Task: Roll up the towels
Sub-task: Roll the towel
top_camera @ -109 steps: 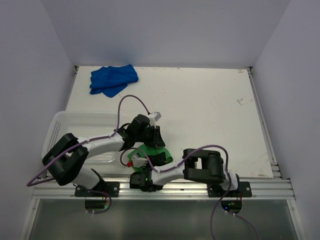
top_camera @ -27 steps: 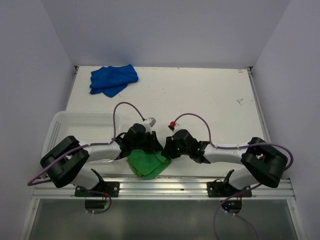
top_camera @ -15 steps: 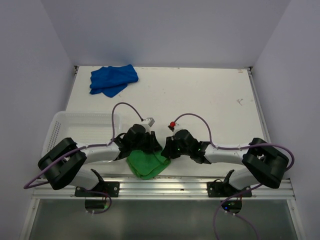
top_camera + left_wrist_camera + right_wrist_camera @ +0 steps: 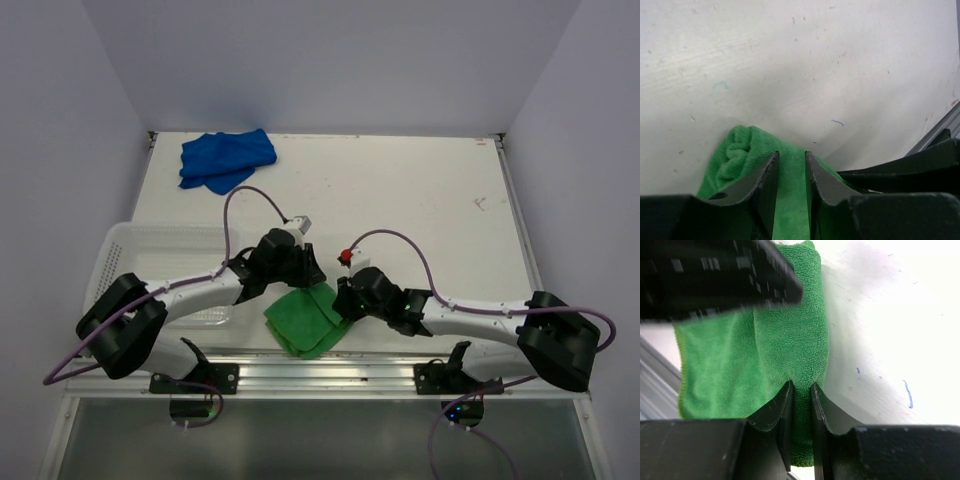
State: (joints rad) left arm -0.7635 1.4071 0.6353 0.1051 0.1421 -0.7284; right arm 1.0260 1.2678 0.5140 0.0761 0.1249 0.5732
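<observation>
A bright green towel lies partly folded near the table's front edge, between my two arms. My left gripper is at its far edge. In the left wrist view, the left gripper has its jaws nearly together, with green towel filling the gap and a rolled bunch to the left. My right gripper is at the towel's right edge. The right gripper pinches a fold of the green towel. A royal blue towel lies crumpled at the far left corner.
A white perforated basket stands at the left edge, under my left arm. The metal rail runs along the front. My left arm's dark body crosses the top of the right wrist view.
My right gripper has closed on the green towel. My left gripper has moved toward the far side. The towel has shifted slightly right and folded over.
</observation>
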